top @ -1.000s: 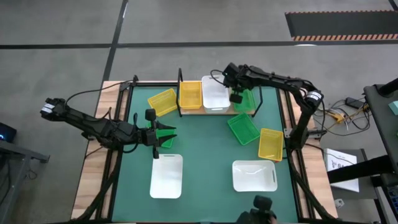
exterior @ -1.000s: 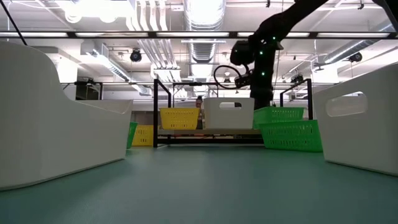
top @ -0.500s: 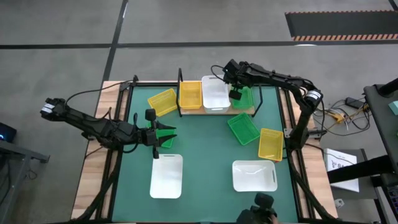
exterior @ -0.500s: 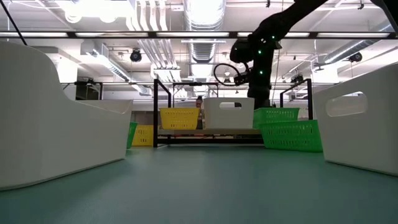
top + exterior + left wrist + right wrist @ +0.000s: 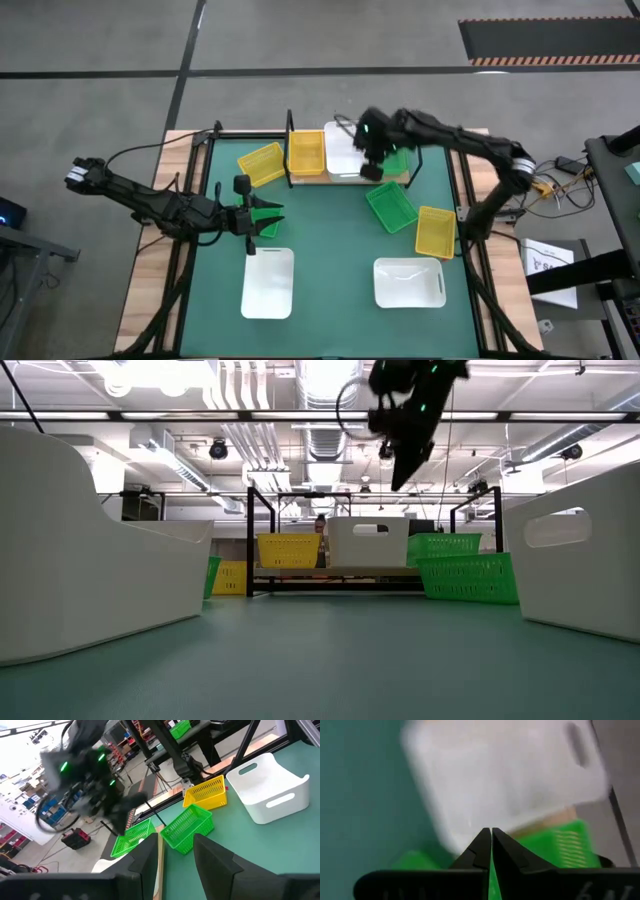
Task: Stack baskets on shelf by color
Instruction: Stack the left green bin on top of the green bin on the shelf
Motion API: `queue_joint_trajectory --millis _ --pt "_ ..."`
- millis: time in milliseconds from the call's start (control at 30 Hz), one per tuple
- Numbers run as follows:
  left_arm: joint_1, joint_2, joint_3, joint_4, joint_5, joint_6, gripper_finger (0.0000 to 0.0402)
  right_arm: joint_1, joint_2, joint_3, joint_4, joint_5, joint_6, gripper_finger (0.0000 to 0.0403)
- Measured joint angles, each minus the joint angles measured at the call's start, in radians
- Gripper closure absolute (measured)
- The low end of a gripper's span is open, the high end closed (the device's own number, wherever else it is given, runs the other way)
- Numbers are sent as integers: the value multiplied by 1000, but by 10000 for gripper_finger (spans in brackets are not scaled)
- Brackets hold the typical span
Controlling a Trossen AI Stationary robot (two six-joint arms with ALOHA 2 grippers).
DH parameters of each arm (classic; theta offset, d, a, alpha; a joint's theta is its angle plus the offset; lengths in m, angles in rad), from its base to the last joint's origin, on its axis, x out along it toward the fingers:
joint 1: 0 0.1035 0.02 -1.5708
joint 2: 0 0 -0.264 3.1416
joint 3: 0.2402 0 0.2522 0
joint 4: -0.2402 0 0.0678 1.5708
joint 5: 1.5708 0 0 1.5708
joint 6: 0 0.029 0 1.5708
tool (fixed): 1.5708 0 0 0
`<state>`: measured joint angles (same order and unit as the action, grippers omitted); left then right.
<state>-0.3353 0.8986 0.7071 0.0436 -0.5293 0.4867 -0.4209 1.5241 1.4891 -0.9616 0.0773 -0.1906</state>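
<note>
Shelf at the far edge of the table carries one yellow basket, one white basket in the middle and a green basket at the right end. Loose on the mat: a tilted yellow one just left of the shelf, a green one and a yellow one near the right side, two white ones toward the near edge.

Step in hand, as I read it: right arm is clear of the shelf w/ nothing carried, so next is a fresh pick. Sensible choice is the loose green basket just below it. To do it well: open the tool wide before descending, take one long wall near its middle (thin plastic, will tip if taken at a corner), lift level, then lower it square into the green one on the shelf w/o clipping the black posts.

Right tool: raised above the shelf's front edge, between the white and green baskets, tips pressed together, empty, touching nothing.

Left tool: high over the mat left of centre, partly closed and empty; it waits there.
</note>
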Motion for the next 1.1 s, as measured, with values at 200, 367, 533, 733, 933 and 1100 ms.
queue_joint_trajectory --millis 200,367,533,733,933,1100 --pt "1 0 2 0 0 2 293 288 -230 -329 343 -3 181 394" --pt "1 0 10 8 0 -15 293 476 -365 -613 707 46 258 394" --pt "1 3 8 48 0 -45 293 583 -429 -770 902 148 231 394" --pt "1 24 5 57 -1 -204 293 594 -479 -842 916 187 187 394" --pt "1 103 -3 51 -15 -352 293 591 -519 -854 916 187 119 394" --pt "2 164 5 51 -91 -413 293 591 -530 -855 916 187 111 394"
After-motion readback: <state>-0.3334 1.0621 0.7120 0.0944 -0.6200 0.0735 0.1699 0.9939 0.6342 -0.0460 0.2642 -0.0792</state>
